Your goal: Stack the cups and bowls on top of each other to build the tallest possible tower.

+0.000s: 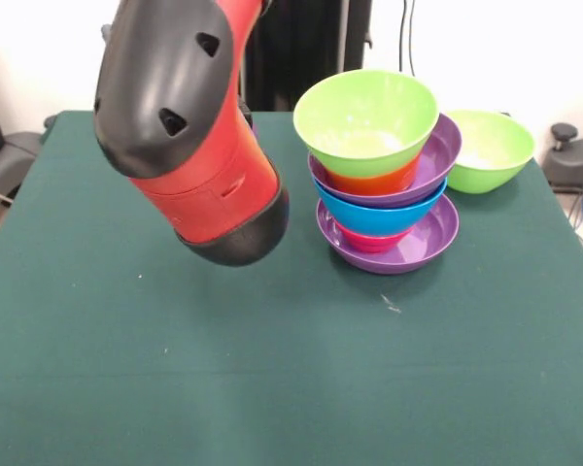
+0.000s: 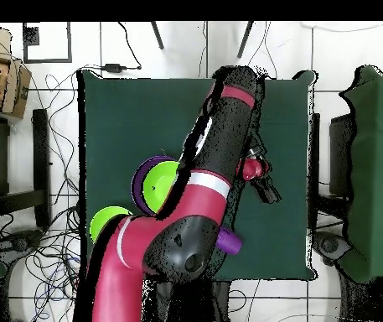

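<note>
tower [image 1: 387, 184]: green bowl [image 1: 366, 120] topmost | second green bowl [image 1: 488, 149] empty | hand [image 2: 261, 172]: cannot tell

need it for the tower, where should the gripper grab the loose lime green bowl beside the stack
Probably the rim of the loose lime green bowl, coming from above. It sits upright and open-mouthed, so the thin rim is exposed. Use the side facing away from the tower, which stands close beside it.
</note>
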